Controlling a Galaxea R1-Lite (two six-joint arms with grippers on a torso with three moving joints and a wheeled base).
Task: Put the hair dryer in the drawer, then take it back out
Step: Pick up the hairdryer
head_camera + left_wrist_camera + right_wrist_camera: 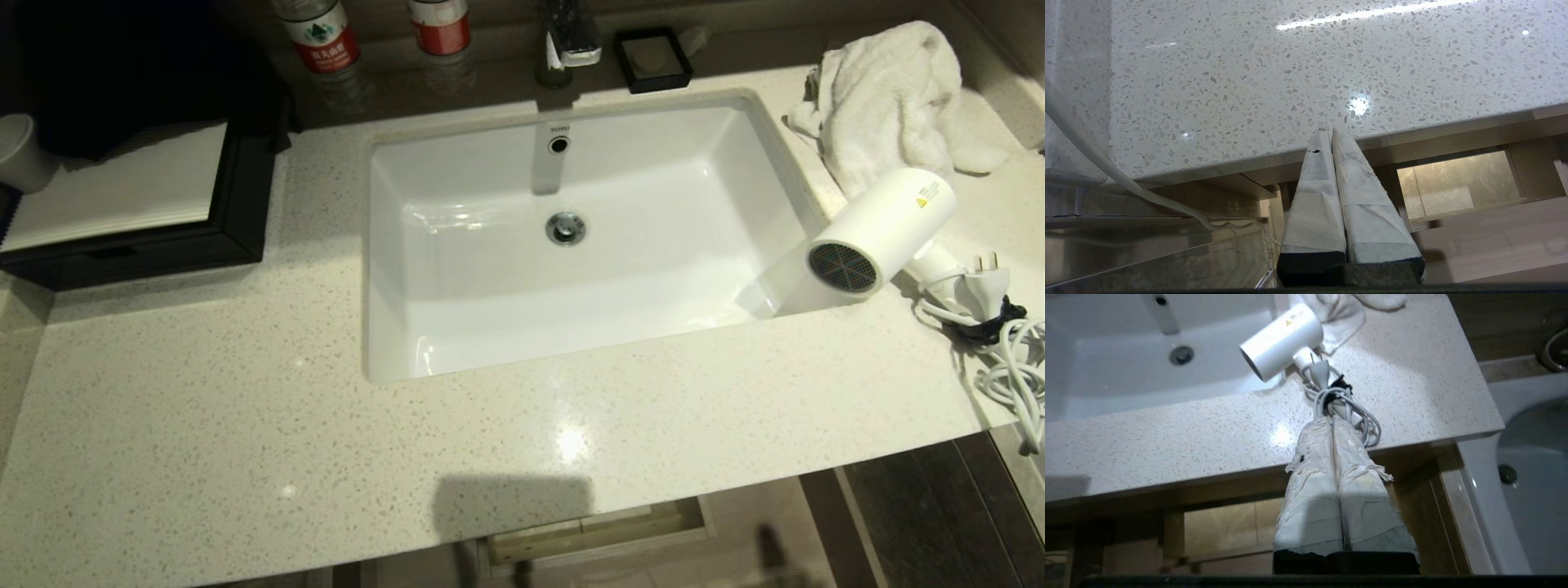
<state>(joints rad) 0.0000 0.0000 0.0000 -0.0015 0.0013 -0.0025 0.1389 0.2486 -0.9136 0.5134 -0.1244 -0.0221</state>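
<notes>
- The hair dryer (878, 233) lies on the speckled desk (326, 457), just beside the right edge of the white sink (392, 245). Its round grey grille points toward the robot.
- The dryer's white cord (1008, 367) is tied in a bundle with the plug on top. It lies close to the desk's front right corner, next to the dryer's handle.
- A fluffy white towel (890, 90) sits behind the dryer and seems to touch its back end.
- The drawer (596, 535) is under the front edge of the desk. It looks pulled out a little, and only a small strip of it shows.
- The right end effector (1333, 420) is clenched with nothing in it. It is low in front of the desk edge and points forward and down toward the cord bundle.
- The left end effector (1330, 132) is also clenched and empty, parked by the desk's front edge.
- The step now seems to be reaching for the dryer. To do it well, the right end effector should let its fingers spread first, then rise above the desk.
- It is best to grab the dryer's body or handle, not the loose cord.
- Watch that the cord does not catch on the desk corner, and leave the towel alone.
</notes>
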